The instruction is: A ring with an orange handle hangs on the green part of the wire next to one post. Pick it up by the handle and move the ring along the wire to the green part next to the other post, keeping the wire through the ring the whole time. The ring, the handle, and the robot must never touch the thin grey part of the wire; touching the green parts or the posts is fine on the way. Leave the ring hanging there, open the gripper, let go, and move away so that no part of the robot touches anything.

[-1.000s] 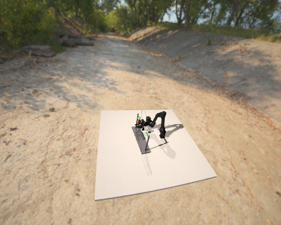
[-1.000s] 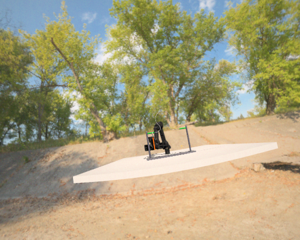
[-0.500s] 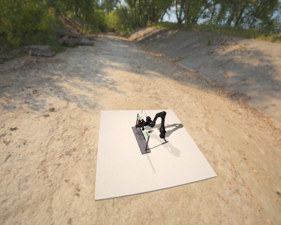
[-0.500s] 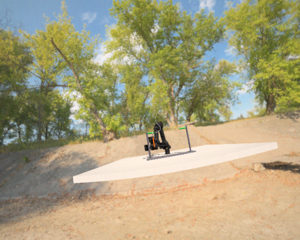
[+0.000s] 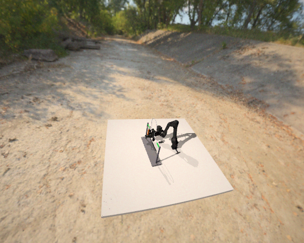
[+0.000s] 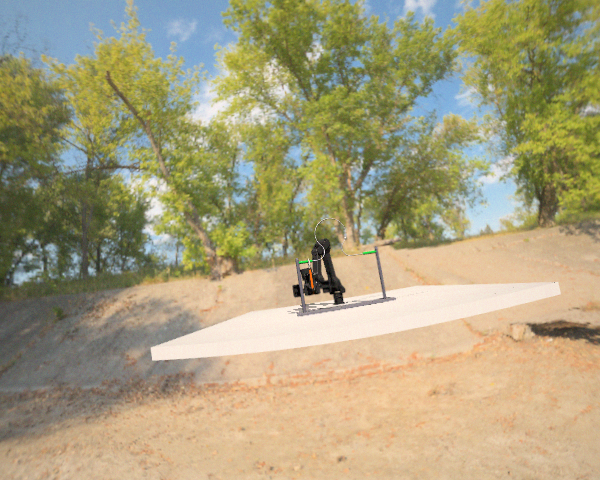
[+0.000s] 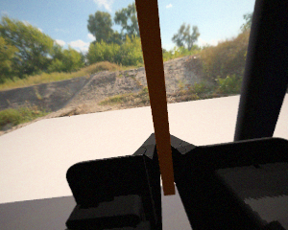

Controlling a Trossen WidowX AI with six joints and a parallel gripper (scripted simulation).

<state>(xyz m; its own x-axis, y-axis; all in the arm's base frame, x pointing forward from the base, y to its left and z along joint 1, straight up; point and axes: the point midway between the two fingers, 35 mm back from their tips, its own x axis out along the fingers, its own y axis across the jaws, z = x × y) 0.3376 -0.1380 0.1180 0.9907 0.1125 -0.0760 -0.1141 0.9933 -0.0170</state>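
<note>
The orange handle point(image 5: 148, 131) point(image 6: 311, 277) point(image 7: 156, 86) hangs nearly upright, slightly tilted in the wrist view. My gripper point(image 7: 158, 136) is shut on its lower part. The ring above it is too small to make out clearly; it is near the green part point(image 5: 148, 126) point(image 6: 304, 261) by one post point(image 6: 300, 289) point(image 7: 266, 72). The other green part point(image 5: 158, 145) point(image 6: 369, 252) is beside the other post point(image 5: 157, 155) point(image 6: 380, 273). Between them the thin grey wire point(image 6: 331, 218) runs almost straight across. Whether the ring touches the wire cannot be told.
The posts stand on a dark base strip point(image 5: 150, 151) on a white board point(image 5: 125, 183) point(image 6: 238, 335). The near post stands close to my right finger in the wrist view. The arm point(image 5: 174, 134) reaches in from the side of the wire opposite the exterior view.
</note>
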